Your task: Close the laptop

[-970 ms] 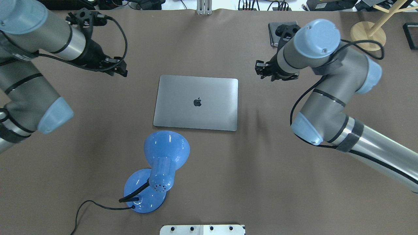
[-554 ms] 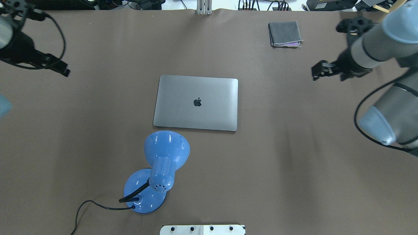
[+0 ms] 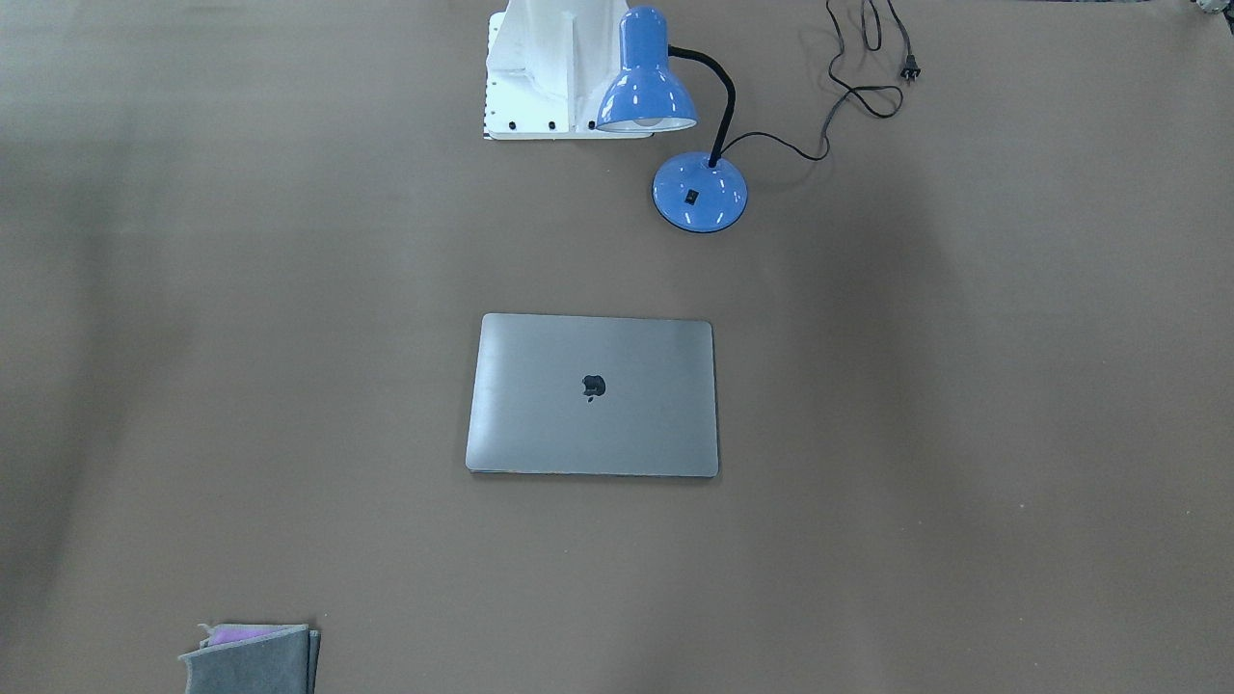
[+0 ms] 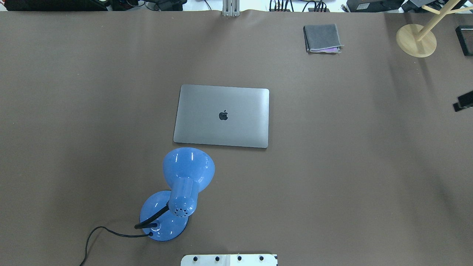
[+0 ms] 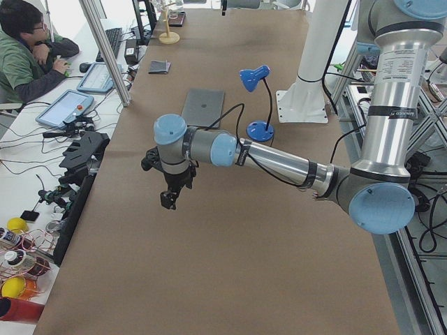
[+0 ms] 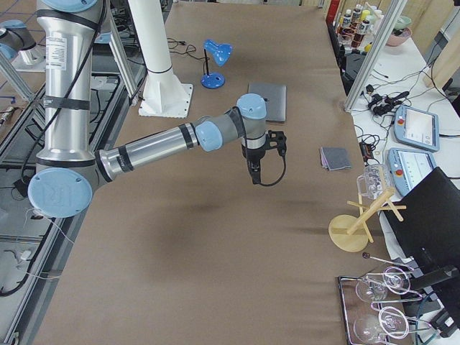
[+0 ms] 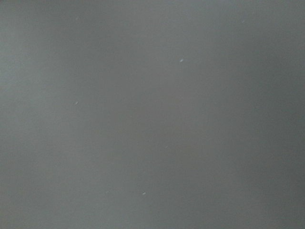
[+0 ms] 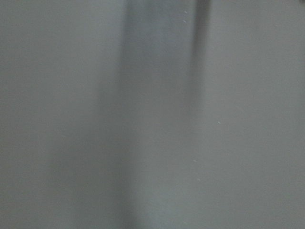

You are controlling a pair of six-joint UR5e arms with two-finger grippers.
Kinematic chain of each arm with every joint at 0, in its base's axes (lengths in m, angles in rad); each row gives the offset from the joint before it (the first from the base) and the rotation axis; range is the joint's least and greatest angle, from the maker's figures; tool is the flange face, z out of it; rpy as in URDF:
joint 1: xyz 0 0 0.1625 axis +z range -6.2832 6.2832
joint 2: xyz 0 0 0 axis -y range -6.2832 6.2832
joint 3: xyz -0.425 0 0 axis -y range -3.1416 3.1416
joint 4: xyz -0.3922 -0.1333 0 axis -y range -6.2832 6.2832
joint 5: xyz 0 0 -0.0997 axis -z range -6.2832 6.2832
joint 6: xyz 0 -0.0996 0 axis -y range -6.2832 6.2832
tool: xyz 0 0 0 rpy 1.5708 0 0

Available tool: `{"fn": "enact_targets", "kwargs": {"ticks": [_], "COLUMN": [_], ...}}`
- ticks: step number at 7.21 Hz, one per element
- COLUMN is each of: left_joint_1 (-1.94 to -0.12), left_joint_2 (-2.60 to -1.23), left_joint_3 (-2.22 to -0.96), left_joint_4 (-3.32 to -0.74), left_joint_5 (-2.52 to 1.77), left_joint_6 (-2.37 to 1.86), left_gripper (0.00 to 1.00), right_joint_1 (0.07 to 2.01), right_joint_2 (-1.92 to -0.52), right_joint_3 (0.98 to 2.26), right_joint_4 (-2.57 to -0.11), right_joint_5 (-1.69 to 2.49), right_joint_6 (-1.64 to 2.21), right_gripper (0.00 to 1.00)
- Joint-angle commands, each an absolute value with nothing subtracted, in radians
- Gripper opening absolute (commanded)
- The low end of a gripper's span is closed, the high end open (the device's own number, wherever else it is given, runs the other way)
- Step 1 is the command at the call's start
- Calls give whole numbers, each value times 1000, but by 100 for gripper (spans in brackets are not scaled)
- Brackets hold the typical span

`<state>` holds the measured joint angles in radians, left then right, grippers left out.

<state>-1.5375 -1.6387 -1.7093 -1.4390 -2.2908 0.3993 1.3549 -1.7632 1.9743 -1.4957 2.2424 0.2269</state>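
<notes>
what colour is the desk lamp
The desk lamp is glossy blue with a black neck, clearest in the front-facing view.

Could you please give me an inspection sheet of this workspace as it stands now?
Surface: brown table cover, lying flat.
Job's things: laptop shut, lid flat, logo up.
Clutter: blue desk lamp on the robot's side of the laptop, apart from it; folded grey cloth and wooden stand at the far side.
Grippers: left gripper and right gripper hang over the table, away from the laptop; open or shut, cannot tell.
Cables: lamp cord loose, unplugged.
Surroundings: operator seated at a side desk.
</notes>
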Motion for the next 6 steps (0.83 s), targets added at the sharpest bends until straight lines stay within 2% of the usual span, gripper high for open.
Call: {"fn": "enact_targets", "kwargs": {"ticks": [1, 6], "left_joint_1": [-1652, -1686], "left_joint_2": [-1568, -1456], "left_joint_3": [-1609, -1716], "left_joint_4": [-1443, -1436], "left_joint_5": [-2293, -2286], "left_joint_6": [568, 525], "left_gripper": [99, 99], "right_joint_1": [1448, 1447], "right_joint_2": [-1851, -1855], "right_joint_3": [1870, 1841], "right_joint_4": [-1486, -1485], "right_joint_5": [2244, 2258], "right_joint_6": [72, 74], "right_gripper": [100, 100]}}
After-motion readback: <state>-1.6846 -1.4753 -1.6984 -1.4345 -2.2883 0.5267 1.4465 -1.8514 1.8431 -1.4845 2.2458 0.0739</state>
